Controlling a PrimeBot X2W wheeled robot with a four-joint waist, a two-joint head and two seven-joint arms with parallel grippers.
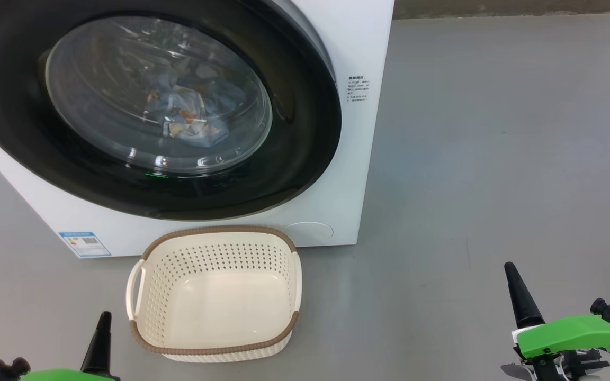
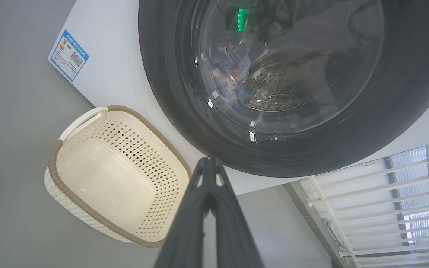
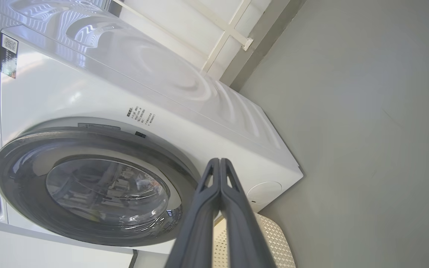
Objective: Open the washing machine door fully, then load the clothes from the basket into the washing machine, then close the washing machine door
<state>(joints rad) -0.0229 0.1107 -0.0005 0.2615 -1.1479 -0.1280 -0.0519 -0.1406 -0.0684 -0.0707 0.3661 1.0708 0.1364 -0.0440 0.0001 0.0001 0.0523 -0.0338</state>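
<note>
Left gripper (image 1: 105, 317): dark fingers pressed together, holding nothing, just left of the basket's near corner. Right gripper (image 1: 509, 267): fingers likewise together, holding nothing, over bare floor (image 1: 495, 132), well apart from the basket. Washing machine door (image 1: 294, 132): shut against the washing machine (image 1: 360, 47). Clothes (image 1: 188, 114): blue bundle in the drum, behind the glass. Basket (image 1: 215, 231): upright on the floor, just before the machine's front bottom edge, right of the blue label (image 1: 84, 244).

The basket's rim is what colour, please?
Brown, with a woven look; the basket's rim shows best in the head view.
</note>
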